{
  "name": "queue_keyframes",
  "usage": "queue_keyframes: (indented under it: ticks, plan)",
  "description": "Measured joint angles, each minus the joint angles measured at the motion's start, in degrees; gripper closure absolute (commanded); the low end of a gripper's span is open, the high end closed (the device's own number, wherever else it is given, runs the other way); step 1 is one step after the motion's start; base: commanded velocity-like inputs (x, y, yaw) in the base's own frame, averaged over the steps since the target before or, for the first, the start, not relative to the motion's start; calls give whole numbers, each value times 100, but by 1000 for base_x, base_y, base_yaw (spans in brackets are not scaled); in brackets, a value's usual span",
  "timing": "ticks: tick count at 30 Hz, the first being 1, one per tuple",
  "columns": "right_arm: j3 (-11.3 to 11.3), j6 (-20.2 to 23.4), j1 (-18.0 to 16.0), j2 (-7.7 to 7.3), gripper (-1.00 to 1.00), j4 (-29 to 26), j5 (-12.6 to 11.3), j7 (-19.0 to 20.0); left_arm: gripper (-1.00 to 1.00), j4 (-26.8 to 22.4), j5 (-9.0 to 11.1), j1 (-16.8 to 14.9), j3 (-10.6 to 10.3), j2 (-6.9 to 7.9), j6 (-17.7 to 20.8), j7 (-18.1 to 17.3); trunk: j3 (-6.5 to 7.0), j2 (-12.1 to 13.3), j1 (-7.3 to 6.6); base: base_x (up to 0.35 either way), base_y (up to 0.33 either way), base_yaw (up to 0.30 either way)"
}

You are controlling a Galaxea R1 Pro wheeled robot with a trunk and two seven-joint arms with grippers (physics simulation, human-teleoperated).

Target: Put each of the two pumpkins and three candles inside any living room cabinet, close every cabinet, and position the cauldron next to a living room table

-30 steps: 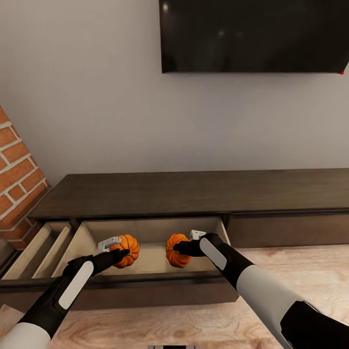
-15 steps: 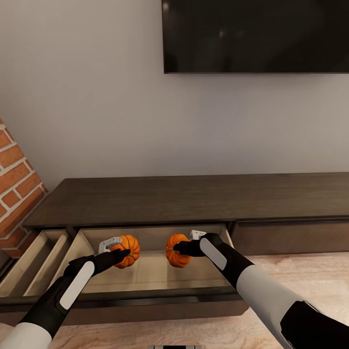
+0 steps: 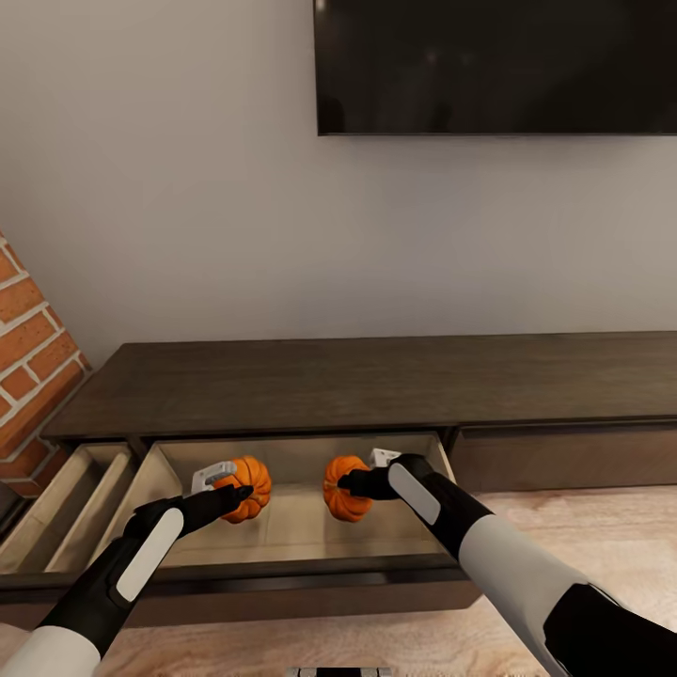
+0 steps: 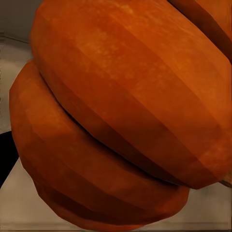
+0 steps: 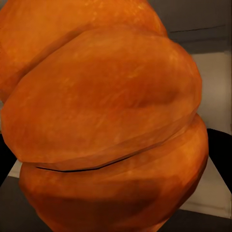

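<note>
Little has moved since the earlier frames: both arms keep their pose. Left hand point(image 3: 228, 486) grips one pumpkin point(image 3: 246, 487), right hand point(image 3: 362, 477) grips the other pumpkin point(image 3: 344, 487), both over the open drawer point(image 3: 291, 527) of the cabinet point(image 3: 376, 376), lower centre. Fingertips are hidden behind orange ribs; no writing is legible.

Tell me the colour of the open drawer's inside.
Pale beige, clearest in the head view: the drawer of the dark-brown cabinet.

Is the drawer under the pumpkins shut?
No, the drawer is pulled out, with both pumpkins over its pale inside.
</note>
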Motion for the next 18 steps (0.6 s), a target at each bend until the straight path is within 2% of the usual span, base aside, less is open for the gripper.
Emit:
queue_keyframes:
  ticks: [2, 10, 15, 18]
  plan:
    - [-1, -4, 0, 0, 100, 54, 0, 1, 100, 17, 2, 0, -7, 0, 0, 0, -44, -3, 5, 0, 0, 0]
    - [-5, -10, -2, 1, 100, 85, -5, -5, 100, 24, 27, -1, -21, -3, -2, 8, -44, -3, 4, 0, 0, 0]
    - [-3, -5, -1, 1, 100, 93, -6, -7, 100, 25, 35, 0, -27, -7, -1, 8, -155, -10, 18, 0, 0, 0]
    - [-5, -6, -2, 1, 100, 95, -9, -7, 100, 24, 39, -1, -29, -8, -2, 8, -155, -10, 17, 0, 0, 0]
